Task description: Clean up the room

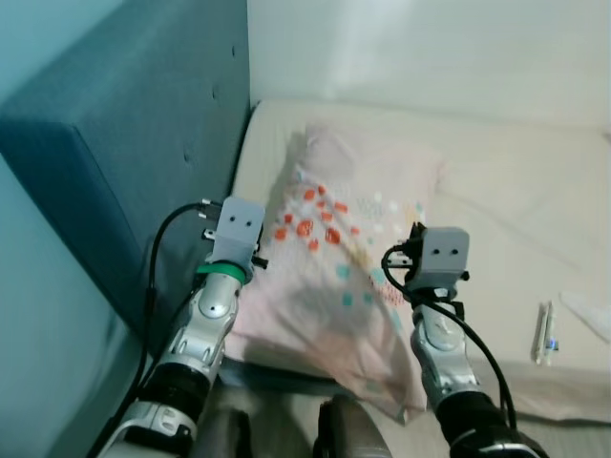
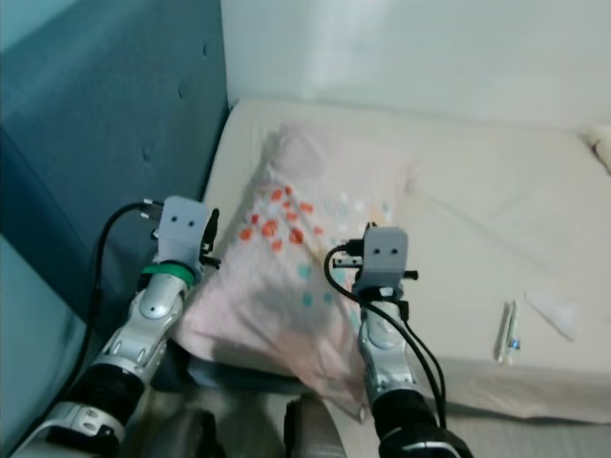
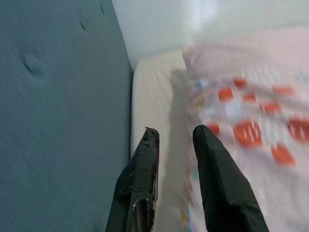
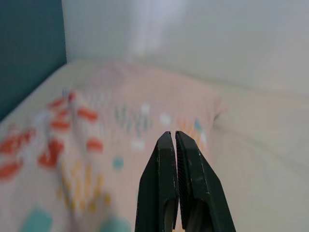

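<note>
Left eye view: a pink patterned pillow [image 1: 334, 277] is seen lying on the bed [image 1: 496, 181], its long axis running from the near edge toward the far wall, head end far and tilted slightly right. The teal headboard [image 1: 124, 162] stands to the left. The left gripper [image 1: 250, 250] is held at the pillow's near left edge, the right gripper [image 1: 420, 256] over its near right part; the pillow lies between and ahead of both, so neither arm is clearly nearer. A small pen-like item [image 1: 544, 334] is seen on the bed near the right edge, well apart from the pillow, nearer the right arm. White crumpled stuff [image 1: 587, 310] lies just beyond it; what it is cannot be told.

Right eye view: same layout is shown; the pillow's near corner overhangs the bed's near edge. No containers are seen.

Left wrist view: the fingers [image 3: 217, 183] are seen apart, nothing between them, pointed along the strip of sheet between headboard and pillow; the pillow edge lies just beside one finger, and touching cannot be confirmed.

Right wrist view: the fingers [image 4: 161, 188] are seen pressed together, empty, hanging over the pillow and pointing along its length toward the far wall.

Judged: the pillow is the item in hand, likely to be straightened or pushed toward the far wall; for a grasp the right jaws would need opening.
</note>
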Robot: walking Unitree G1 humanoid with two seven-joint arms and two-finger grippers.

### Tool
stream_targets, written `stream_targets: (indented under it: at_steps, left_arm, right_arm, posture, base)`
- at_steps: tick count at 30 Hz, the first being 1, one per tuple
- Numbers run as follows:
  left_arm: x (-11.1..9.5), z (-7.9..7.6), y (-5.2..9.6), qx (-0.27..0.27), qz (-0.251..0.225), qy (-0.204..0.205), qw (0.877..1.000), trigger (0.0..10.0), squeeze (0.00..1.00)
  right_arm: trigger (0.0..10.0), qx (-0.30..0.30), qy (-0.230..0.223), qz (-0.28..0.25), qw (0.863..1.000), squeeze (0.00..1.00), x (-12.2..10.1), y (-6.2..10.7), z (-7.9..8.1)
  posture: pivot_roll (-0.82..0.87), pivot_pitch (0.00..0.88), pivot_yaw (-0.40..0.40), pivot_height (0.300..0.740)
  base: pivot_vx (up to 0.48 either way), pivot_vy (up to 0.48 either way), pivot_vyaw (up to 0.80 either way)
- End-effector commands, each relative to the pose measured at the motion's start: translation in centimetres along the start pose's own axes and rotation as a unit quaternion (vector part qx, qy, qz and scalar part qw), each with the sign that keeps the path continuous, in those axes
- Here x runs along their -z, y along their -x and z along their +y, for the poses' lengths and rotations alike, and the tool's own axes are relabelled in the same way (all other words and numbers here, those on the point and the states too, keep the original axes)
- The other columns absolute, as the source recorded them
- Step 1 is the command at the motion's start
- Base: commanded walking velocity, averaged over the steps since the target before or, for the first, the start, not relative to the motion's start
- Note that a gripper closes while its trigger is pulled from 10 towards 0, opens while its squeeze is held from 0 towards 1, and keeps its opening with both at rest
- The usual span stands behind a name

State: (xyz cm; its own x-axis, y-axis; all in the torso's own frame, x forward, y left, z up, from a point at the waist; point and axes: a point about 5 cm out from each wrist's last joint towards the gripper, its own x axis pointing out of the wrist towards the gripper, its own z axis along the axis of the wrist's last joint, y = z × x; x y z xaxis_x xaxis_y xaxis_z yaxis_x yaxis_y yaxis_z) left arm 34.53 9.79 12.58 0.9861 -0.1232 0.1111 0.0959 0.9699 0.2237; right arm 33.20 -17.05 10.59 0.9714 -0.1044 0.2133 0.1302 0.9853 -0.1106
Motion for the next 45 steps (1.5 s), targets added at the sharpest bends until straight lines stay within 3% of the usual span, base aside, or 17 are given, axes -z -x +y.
stream_targets:
  at_steps: [1, 2, 4, 9, 13, 18, 19, 20, 25, 26, 27, 31, 34, 37, 39, 42, 45]
  left_arm:
    - [0.0, -0.4, 0.2, 0.006, -0.001, -0.004, 1.000, 10.0, 0.00]
    - [-0.1, -0.4, 0.1, 0.007, -0.002, -0.004, 1.000, 10.0, 0.00]
    - [-0.2, -0.3, 0.0, 0.008, -0.003, -0.004, 1.000, 10.0, 0.00]
    - [-0.6, -0.5, -0.4, 0.017, -0.009, -0.007, 1.000, 10.0, 0.00]
    - [-1.7, -0.8, -1.1, 0.035, -0.022, -0.004, 0.999, 10.0, 0.00]
    - [-2.0, -0.8, -1.6, 0.035, -0.020, -0.005, 0.999, 10.0, 0.00]
    - [-1.8, -0.8, -1.7, 0.032, -0.010, -0.009, 0.999, 10.0, 0.11]
    - [-1.5, -0.6, -1.9, 0.029, 0.004, -0.009, 1.000, 10.0, 1.00]
    - [-0.6, -0.4, -2.1, 0.039, 0.042, 0.015, 0.998, 10.0, 1.00]
    - [-0.3, -0.4, -2.1, 0.055, 0.058, 0.044, 0.996, 10.0, 1.00]
    - [-0.3, -0.4, -2.1, 0.055, 0.058, 0.044, 0.996, 10.0, 1.00]
    - [0.0, 0.2, -2.2, 0.113, 0.091, 0.153, 0.978, 10.0, 1.00]
    - [0.0, 0.4, -2.4, 0.120, 0.096, 0.174, 0.973, 10.0, 1.00]
    - [-0.1, 1.2, -2.9, 0.118, 0.111, 0.232, 0.959, 10.0, 1.00]
    - [-0.1, 1.4, -3.0, 0.117, 0.115, 0.247, 0.955, 10.0, 1.00]
    - [0.7, 3.3, -2.9, 0.129, 0.144, 0.332, 0.923, 10.0, 1.00]
    - [1.0, 3.7, -2.8, 0.131, 0.151, 0.345, 0.917, 10.0, 1.00]
  right_arm:
    - [10.0, 0.010, 0.003, 0.057, 0.998, 0.00, 1.6, 0.3, -0.6]
    - [10.0, 0.011, 0.003, 0.099, 0.995, 0.00, 2.4, 0.3, -0.8]
    - [10.0, 0.013, 0.002, 0.127, 0.992, 0.00, 3.0, 0.4, -0.8]
    - [10.0, 0.016, 0.005, 0.150, 0.989, 0.00, 3.5, 0.4, -1.1]
    - [10.0, 0.032, 0.026, 0.097, 0.994, 0.00, 2.2, -0.1, -2.2]
    - [10.0, 0.025, 0.025, 0.039, 0.999, 0.00, 0.9, -0.1, -2.2]
    - [10.0, 0.015, 0.023, 0.027, 0.999, 0.00, 0.6, 0.0, -2.0]
    - [10.0, 0.000, 0.025, 0.014, 1.000, 0.00, 0.4, 0.0, -1.5]
    - [10.0, -0.022, 0.034, -0.002, 0.999, 0.00, 0.1, 0.3, -0.7]
    - [10.0, -0.017, 0.033, -0.005, 0.999, 0.00, 0.1, 0.5, -0.7]
    - [10.0, -0.017, 0.033, -0.005, 0.999, 0.00, 0.1, 0.5, -0.7]
    - [10.0, 0.023, 0.039, -0.014, 0.999, 0.00, 0.3, 1.2, -1.4]
    - [10.0, 0.036, 0.040, -0.018, 0.998, 0.00, 0.4, 1.4, -1.7]
    - [10.0, 0.068, 0.022, -0.018, 0.997, 0.00, 0.4, 1.5, -2.2]
    - [10.0, 0.077, 0.016, -0.017, 0.997, 0.00, 0.5, 1.5, -2.4]
    - [10.0, 0.090, -0.041, 0.000, 0.995, 0.00, 0.9, 1.7, -2.5]
    - [10.0, 0.092, -0.055, 0.006, 0.994, 0.00, 1.1, 1.8, -2.5]
  posture:
    - [-0.15, 0.100, 0.010, 0.596]
    - [-0.15, 0.100, 0.010, 0.596]
    - [-0.15, 0.100, 0.010, 0.596]
    - [-0.14, 0.110, 0.017, 0.596]
    - [-0.15, 0.115, 0.019, 0.596]
    - [-0.15, 0.117, 0.023, 0.596]
    - [-0.15, 0.120, 0.024, 0.596]
    - [-0.15, 0.127, 0.026, 0.596]
    - [-0.15, 0.131, 0.026, 0.596]
    - [-0.15, 0.131, 0.027, 0.596]
    - [-0.15, 0.131, 0.027, 0.596]
    - [-0.15, 0.131, 0.029, 0.596]
    - [-0.15, 0.131, 0.029, 0.596]
    - [-0.15, 0.130, 0.036, 0.596]
    - [-0.15, 0.130, 0.036, 0.596]
    - [-0.14, 0.136, 0.041, 0.596]
    - [-0.14, 0.136, 0.041, 0.596]
  base:
    - [0.000, 0.000, 0.00]
    - [0.000, 0.000, 0.00]
    - [0.000, 0.000, 0.00]
    - [0.000, 0.000, 0.00]
    - [0.000, 0.000, 0.00]
    - [0.000, 0.000, 0.00]
    - [0.000, 0.000, 0.00]
    - [0.000, 0.000, 0.00]
    - [0.000, 0.000, 0.00]
    - [0.000, 0.000, 0.00]
    - [0.000, 0.000, 0.00]
    - [0.000, 0.000, 0.00]
    - [0.000, 0.000, 0.00]
    - [0.000, 0.000, 0.00]
    - [0.000, 0.000, 0.00]
    - [0.000, 0.000, 0.00]
    - [0.000, 0.000, 0.00]
